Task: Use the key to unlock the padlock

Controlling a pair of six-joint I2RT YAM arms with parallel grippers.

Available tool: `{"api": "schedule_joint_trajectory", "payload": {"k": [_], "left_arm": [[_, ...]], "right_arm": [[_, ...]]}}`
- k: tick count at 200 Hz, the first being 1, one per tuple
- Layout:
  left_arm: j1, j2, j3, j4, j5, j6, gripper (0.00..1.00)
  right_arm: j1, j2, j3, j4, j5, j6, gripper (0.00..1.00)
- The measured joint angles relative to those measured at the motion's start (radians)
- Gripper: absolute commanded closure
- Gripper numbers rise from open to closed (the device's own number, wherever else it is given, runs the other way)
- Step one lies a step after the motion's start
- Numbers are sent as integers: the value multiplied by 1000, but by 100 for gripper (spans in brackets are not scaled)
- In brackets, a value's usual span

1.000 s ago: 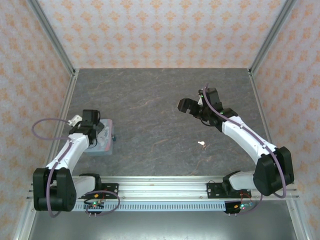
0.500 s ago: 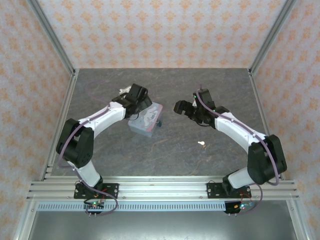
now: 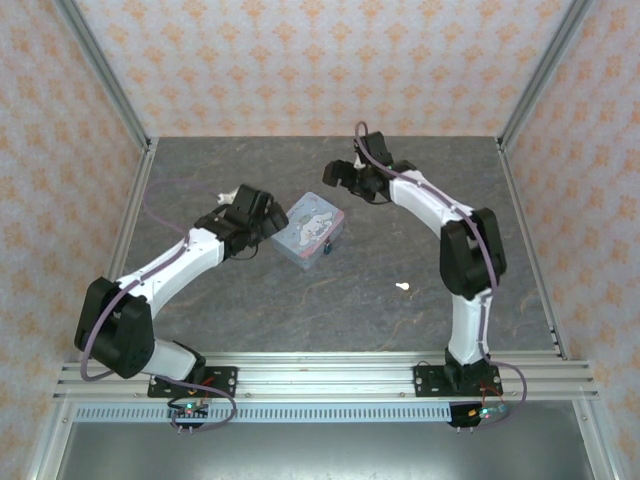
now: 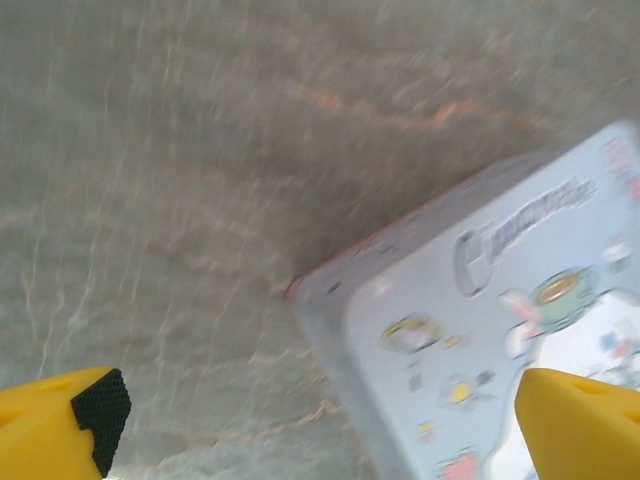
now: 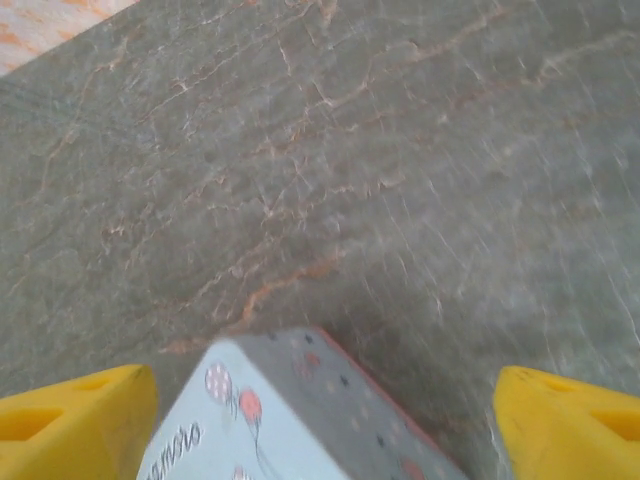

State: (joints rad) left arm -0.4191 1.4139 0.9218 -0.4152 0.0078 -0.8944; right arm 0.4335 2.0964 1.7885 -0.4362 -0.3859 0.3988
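Observation:
The tiny dark padlock hangs at the near right edge of a pastel blue tin in the middle of the table. The small pale key lies alone on the table, right of the tin and nearer the arms. My left gripper stands open at the tin's left end. In the left wrist view, the tin lies between its yellow fingers. My right gripper is open just behind the tin. The right wrist view has a tin corner between that gripper's spread fingers.
The grey marbled tabletop is bounded by patterned walls and metal frame posts at left and right. Both arms reach in over the table's middle.
The tin with the padlock has travelled from the table's left side to the middle, with the left arm following. The right arm has swung back and left toward the tin. The key stayed put.

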Motion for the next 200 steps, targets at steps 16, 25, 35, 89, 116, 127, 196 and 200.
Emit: {"api": "schedule_joint_trajectory", "payload": {"k": [16, 25, 35, 89, 116, 127, 196, 200], "left_arm": [[0, 6, -49, 31, 36, -24, 0], [0, 15, -53, 48, 52, -32, 0], [0, 34, -52, 87, 71, -42, 0], [0, 183, 58, 175, 124, -55, 0], [1, 238, 119, 174, 126, -48, 0], [1, 260, 141, 173, 126, -47, 0], [5, 393, 294, 104, 127, -5, 0], [7, 398, 300, 103, 127, -3, 0]], "right_arm": [[0, 85, 115, -49, -8, -9, 22], [0, 124, 163, -70, -13, -4, 27], [0, 161, 201, -91, -27, -4, 32], [9, 181, 113, -103, -81, 35, 44], [14, 104, -51, -27, -92, 74, 44], [11, 58, -124, 9, -93, 89, 45], [8, -177, -511, 245, -63, 251, 30], [8, -184, -525, 255, -61, 254, 28]]}}
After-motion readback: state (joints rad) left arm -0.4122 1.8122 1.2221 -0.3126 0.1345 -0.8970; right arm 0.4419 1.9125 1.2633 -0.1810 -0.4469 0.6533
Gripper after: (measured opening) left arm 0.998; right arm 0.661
